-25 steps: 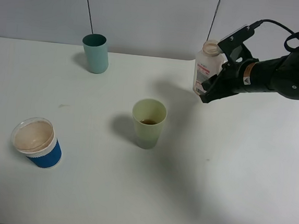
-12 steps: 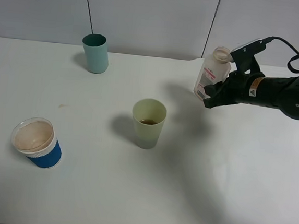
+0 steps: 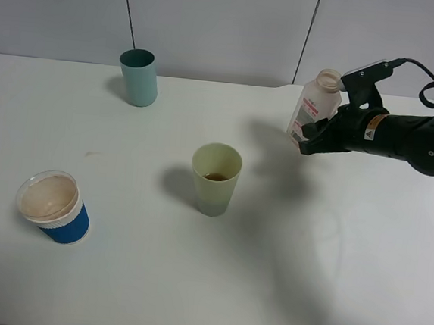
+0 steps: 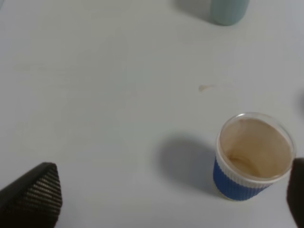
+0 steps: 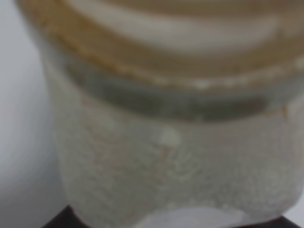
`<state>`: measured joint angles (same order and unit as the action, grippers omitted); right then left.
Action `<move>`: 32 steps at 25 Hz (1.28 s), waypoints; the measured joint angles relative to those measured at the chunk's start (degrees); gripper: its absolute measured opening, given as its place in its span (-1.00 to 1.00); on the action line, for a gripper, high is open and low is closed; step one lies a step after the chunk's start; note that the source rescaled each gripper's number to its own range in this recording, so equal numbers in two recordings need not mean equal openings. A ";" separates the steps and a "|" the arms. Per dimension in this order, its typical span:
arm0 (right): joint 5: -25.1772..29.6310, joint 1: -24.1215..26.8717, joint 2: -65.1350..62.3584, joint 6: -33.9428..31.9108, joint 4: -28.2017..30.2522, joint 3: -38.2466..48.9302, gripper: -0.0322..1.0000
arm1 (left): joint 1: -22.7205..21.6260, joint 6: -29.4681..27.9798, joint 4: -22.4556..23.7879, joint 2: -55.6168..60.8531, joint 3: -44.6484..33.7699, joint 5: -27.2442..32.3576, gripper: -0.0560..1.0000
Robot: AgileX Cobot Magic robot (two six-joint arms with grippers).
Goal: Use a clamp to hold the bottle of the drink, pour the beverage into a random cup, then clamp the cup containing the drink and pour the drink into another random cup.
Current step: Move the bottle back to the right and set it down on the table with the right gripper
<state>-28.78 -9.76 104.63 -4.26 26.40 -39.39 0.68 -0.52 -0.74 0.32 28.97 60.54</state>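
Bottle (image 3: 316, 103) sits clamped near upright in my right gripper (image 3: 309, 138), back right. It has shifted rightward since a second ago, away from the pale yellow-green cup (image 3: 215, 189) holding brown beverage (image 3: 216, 177). The teal cup (image 3: 138, 79) and blue-sleeved cup (image 3: 54, 213) stand well left. My left gripper (image 4: 164, 202) hangs with jaws apart beside the blue-sleeved cup.

blue-sleeved cup (image 3: 51, 207), small stain (image 3: 90, 153), white table (image 3: 343, 280)
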 joint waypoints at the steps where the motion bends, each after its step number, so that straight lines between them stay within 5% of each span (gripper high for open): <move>1: 0.00 0.00 0.00 0.00 0.00 0.00 -0.94 | 0.00 0.00 0.00 0.00 0.00 0.00 0.76; 32: 6.49 0.00 0.00 1.46 -7.48 0.00 -0.94 | 0.00 0.00 0.00 0.00 0.00 0.00 0.76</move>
<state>-22.30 -9.76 104.63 -2.81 18.92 -39.39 0.68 -0.52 -0.74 0.32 28.97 60.54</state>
